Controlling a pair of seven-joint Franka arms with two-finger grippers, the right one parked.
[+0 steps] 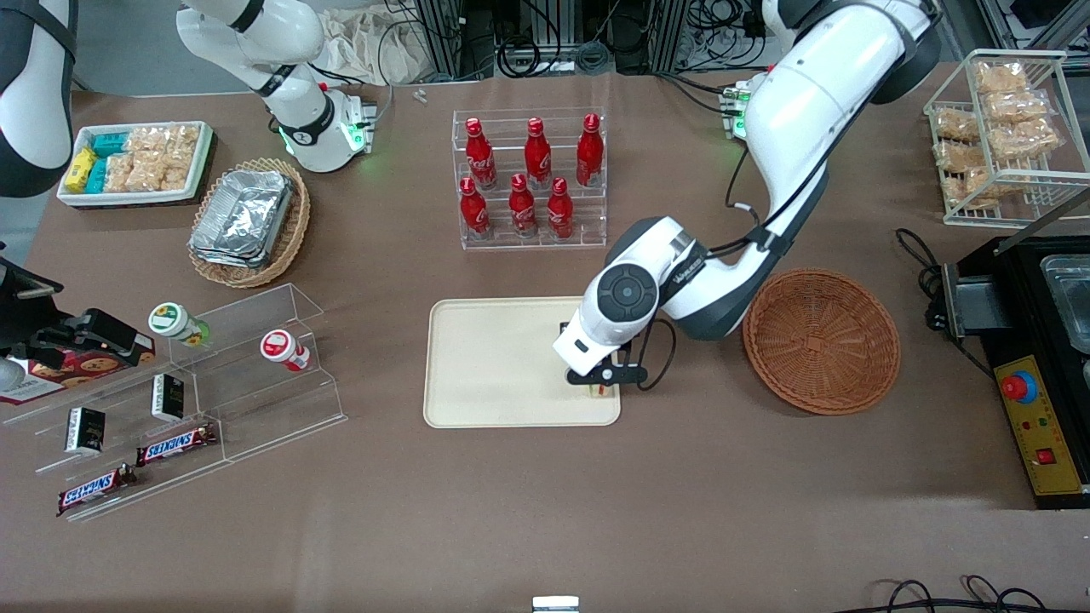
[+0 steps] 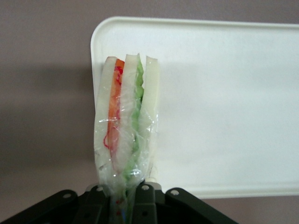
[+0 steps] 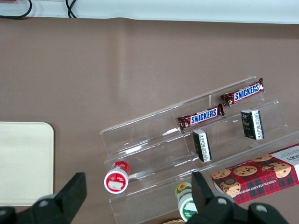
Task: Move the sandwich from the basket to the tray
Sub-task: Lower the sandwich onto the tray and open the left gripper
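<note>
My left gripper (image 1: 601,383) hangs over the corner of the cream tray (image 1: 494,362) that is nearest the front camera and the round reddish-brown basket (image 1: 822,340). It is shut on the clear-wrapped sandwich (image 2: 125,126), a wedge of white bread with orange and green layers, which hangs just above the tray (image 2: 224,107). In the front view only a sliver of the sandwich (image 1: 600,391) shows under the fingers. The basket holds nothing I can see and lies beside the tray, toward the working arm's end.
A clear rack of red bottles (image 1: 530,174) stands farther from the front camera than the tray. An oval wicker basket of foil containers (image 1: 249,220) and clear stepped shelves with snacks (image 1: 183,400) lie toward the parked arm's end. A black control box (image 1: 1035,375) sits beside the round basket.
</note>
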